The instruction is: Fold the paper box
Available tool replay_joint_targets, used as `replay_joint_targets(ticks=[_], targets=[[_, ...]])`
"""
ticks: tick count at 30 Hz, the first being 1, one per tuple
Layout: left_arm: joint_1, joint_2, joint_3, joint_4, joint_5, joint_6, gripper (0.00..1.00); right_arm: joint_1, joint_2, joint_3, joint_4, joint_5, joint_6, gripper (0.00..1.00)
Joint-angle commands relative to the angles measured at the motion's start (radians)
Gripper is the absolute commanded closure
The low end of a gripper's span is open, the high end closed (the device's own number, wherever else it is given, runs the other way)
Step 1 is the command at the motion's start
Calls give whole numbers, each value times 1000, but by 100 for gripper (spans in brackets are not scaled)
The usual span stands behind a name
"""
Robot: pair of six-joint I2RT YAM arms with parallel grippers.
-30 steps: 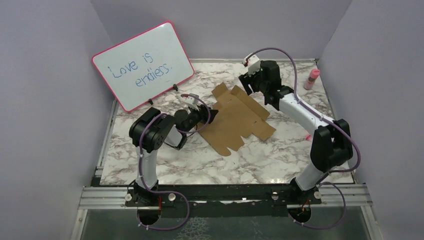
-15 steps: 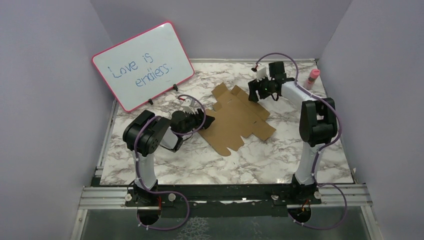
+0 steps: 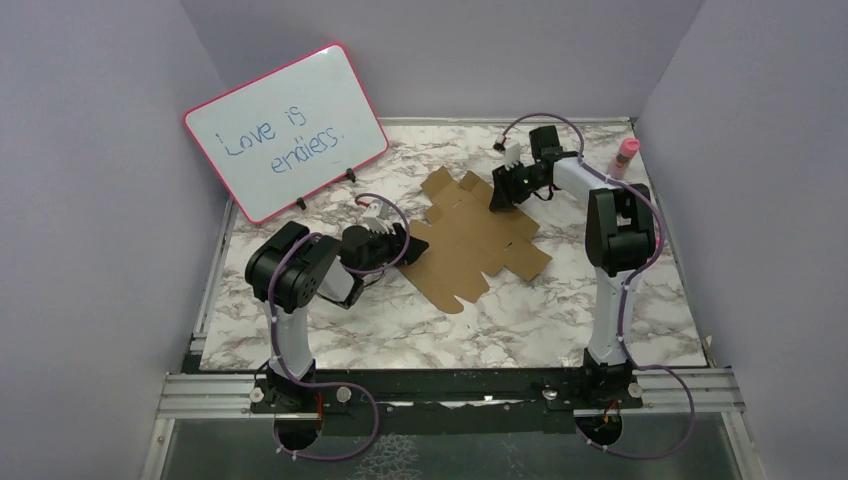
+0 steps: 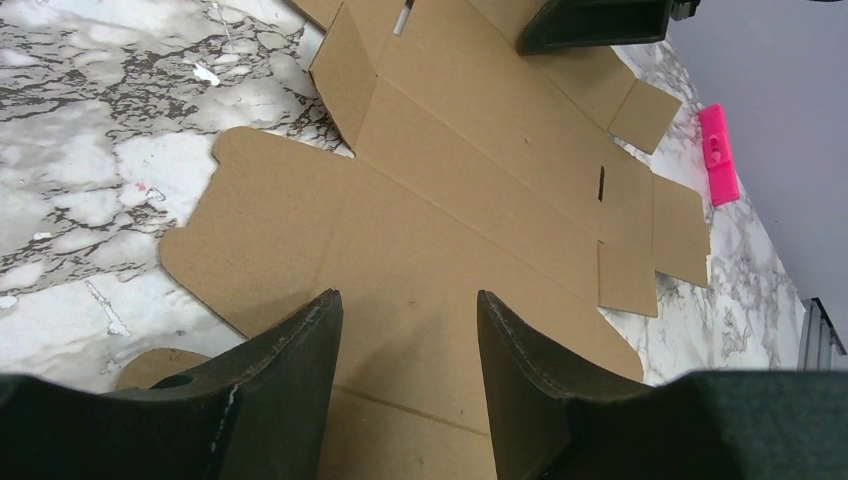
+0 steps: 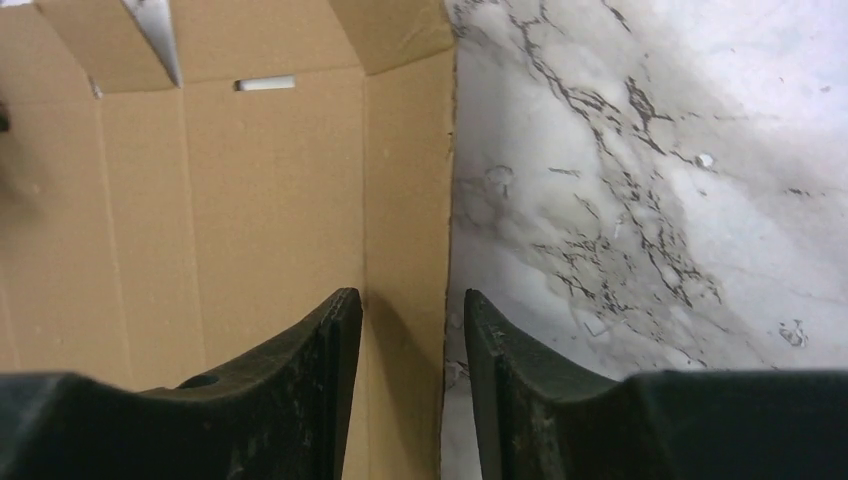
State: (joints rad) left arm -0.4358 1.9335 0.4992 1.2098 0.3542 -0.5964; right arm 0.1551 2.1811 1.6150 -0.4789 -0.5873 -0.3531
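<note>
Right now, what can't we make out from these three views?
- Left gripper: in the top external view, its own wrist hides any contact with the paper box.
- Right gripper: it straddles the box's edge strip in its wrist view; touching or not, cannot tell.
- Box's near edge: left wrist view, hidden behind the fingers.
- Pink bottle: top external view, too small for detail.

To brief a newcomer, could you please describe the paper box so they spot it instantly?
On the marble table, look to the middle, right of the whiteboard. The paper box lies there as a flat die-cut sheet with notched flaps, the only brown thing, unlike the pink bottle.
</note>
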Motion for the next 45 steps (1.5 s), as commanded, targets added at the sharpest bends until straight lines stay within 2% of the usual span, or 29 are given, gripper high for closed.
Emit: replay_joint_targets(ticks=[1, 8, 13, 19, 26, 31, 38, 41, 45], targets=[[0, -14, -39, -14, 30, -9, 46, -8, 14, 68, -84, -115, -44, 56], [-1, -42, -70, -13, 14, -4, 46, 1, -26, 83, -146, -161, -112, 76], [13, -80, -73, -18, 23, -4, 46, 34, -80, 61, -169, -129, -182, 81], [79, -181, -68, -78, 28, 30, 46, 118, -182, 3, -140, -42, -280, 88], [172, -285, -39, -136, 33, 47, 46, 245, -247, 11, -137, 174, -353, 88], [223, -335, -27, -161, 16, 62, 46, 307, -308, -32, -70, 287, -389, 88], [280, -372, 14, -207, 23, 67, 45, 343, -380, -120, -1, 284, -451, 87], [282, -383, 16, -234, 68, 35, 45, 342, -358, -124, 20, 318, -443, 78], [275, -406, -35, -238, 98, -37, 45, 331, -281, -53, -38, 307, -449, 63]])
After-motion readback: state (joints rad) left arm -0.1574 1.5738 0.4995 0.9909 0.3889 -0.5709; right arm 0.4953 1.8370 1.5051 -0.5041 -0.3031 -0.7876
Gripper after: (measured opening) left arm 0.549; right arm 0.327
